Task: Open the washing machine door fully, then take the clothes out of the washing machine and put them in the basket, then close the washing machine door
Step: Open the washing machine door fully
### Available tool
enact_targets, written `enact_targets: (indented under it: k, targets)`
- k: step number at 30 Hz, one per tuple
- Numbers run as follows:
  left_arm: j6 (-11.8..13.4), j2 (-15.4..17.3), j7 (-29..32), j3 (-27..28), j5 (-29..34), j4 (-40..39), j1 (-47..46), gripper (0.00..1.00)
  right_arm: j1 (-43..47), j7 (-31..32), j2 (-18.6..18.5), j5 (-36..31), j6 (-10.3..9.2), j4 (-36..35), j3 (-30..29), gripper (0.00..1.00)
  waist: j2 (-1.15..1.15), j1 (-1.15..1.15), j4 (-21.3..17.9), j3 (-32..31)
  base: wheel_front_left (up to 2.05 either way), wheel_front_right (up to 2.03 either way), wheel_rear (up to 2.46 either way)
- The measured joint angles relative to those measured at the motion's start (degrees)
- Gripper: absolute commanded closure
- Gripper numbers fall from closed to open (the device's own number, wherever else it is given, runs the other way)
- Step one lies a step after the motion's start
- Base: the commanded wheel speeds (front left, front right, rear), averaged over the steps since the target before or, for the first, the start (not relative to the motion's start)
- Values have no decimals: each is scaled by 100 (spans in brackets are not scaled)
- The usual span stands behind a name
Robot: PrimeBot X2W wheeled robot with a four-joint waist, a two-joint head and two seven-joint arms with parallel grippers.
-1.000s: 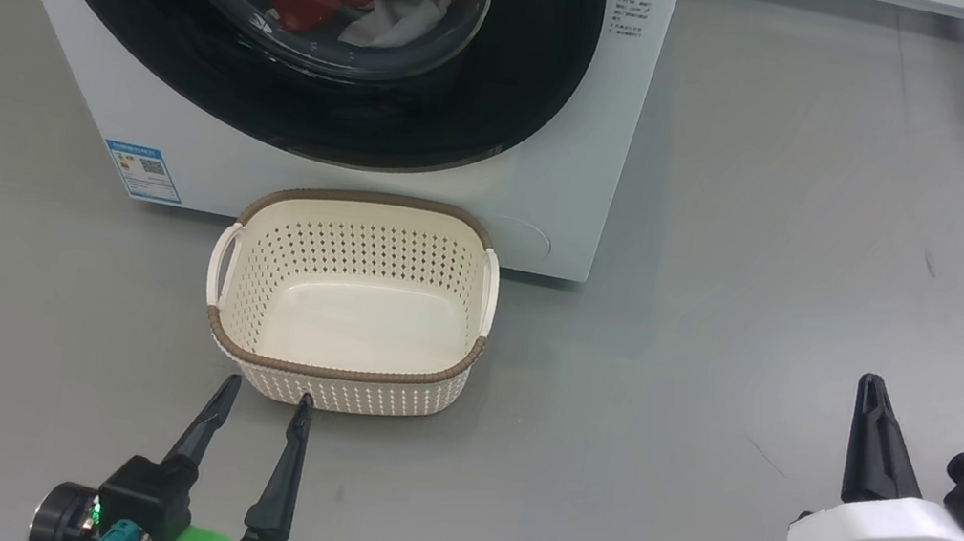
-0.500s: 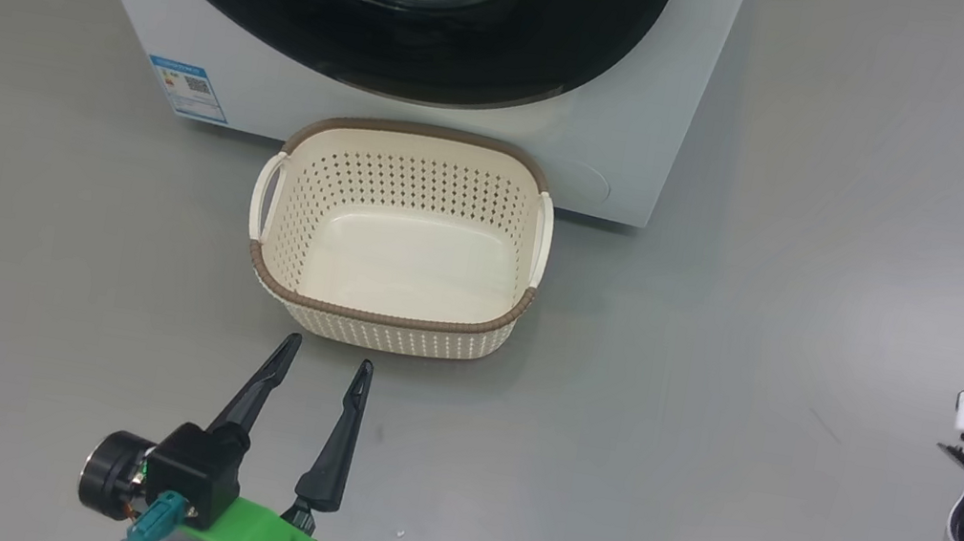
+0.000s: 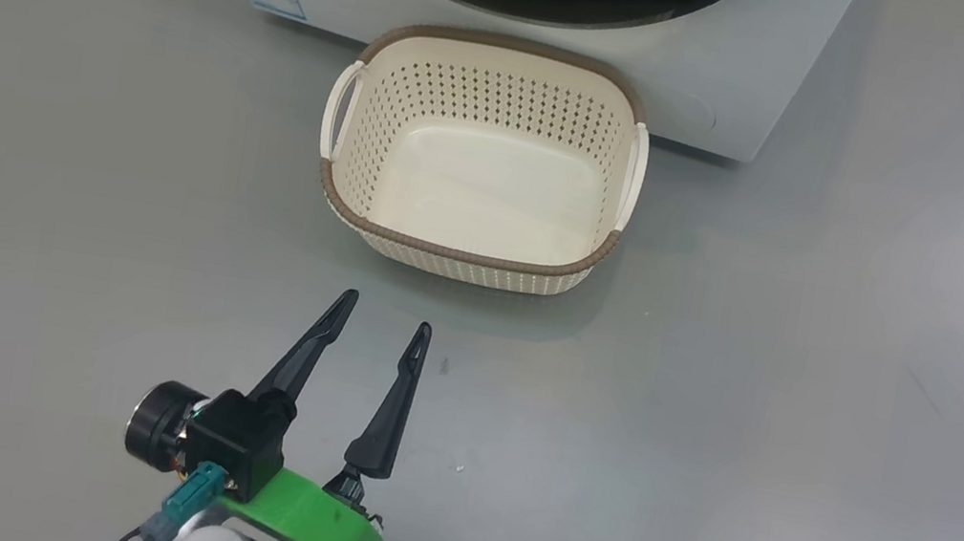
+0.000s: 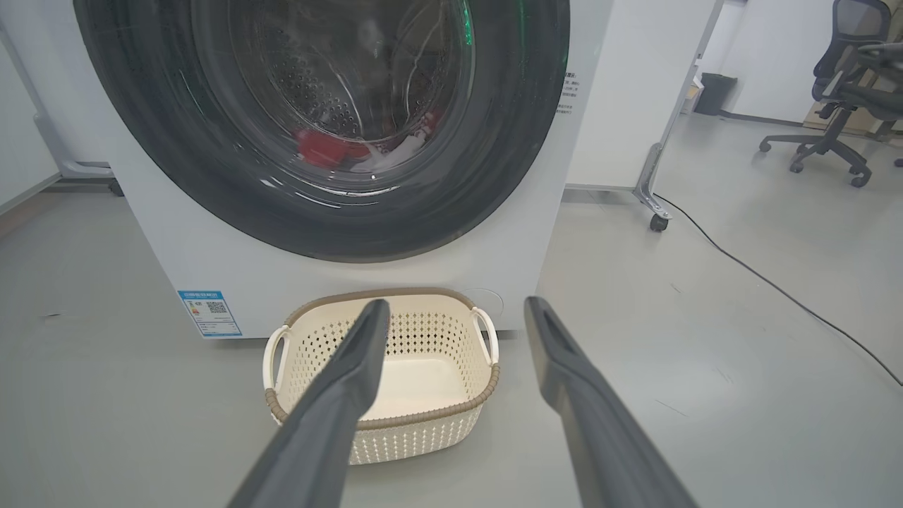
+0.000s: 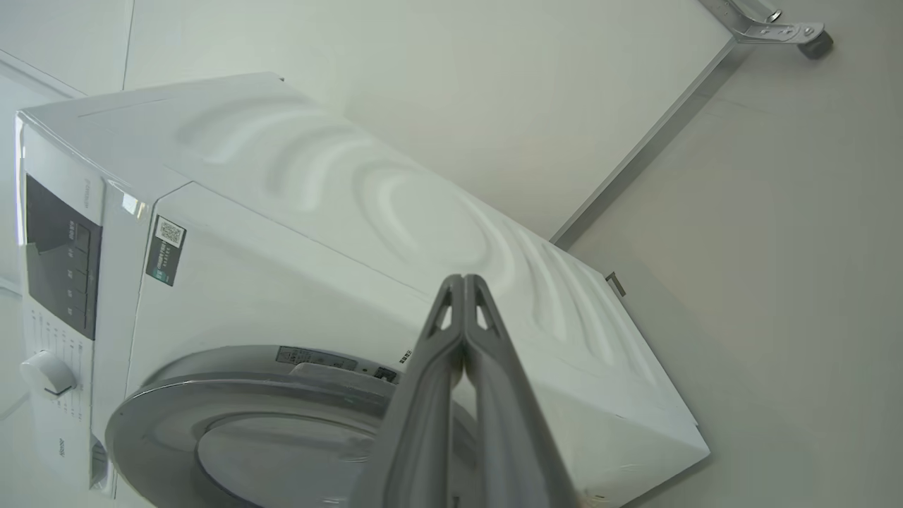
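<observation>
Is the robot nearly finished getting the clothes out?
Nothing is done yet: the washing machine door is shut, the red clothes lie behind its glass, the basket is empty. The shut right gripper points at the washing machine; the left gripper hangs open before the basket. Opening, unloading and closing all remain.

Cream perforated brown-rimmed basket [image 3: 464,260], white washing machine [image 4: 353,279], red clothes [image 4: 328,149], grey floor [image 3: 76,148].

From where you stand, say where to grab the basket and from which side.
Probably the left handle, from above with the open left gripper: the basket stands upright, the handle loops clear of the wall, and the washer blocks the far side.
</observation>
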Motion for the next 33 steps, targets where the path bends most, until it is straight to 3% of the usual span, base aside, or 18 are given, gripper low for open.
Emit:
enact_targets:
  k: [7,11,19,33]
  targets:
    - [57,-8,0,-254,-103,-148,-254,0,-608,728,-372,343,-311,-43,-31,100,0,0,293,428,0,0,0]
    - [110,-14,0,-348,-159,-183,-324,0,-886,1107,-460,510,-431,-60,79,100,0,0,409,605,0,0,0]
    - [171,-27,0,-546,-320,-192,-492,0,-1669,1914,-655,964,-860,-69,162,100,0,0,750,1023,0,0,0]
    - [209,-38,0,-737,-602,-264,-560,0,-2587,2792,-739,1485,-1059,288,256,100,0,0,1260,1311,0,0,0]
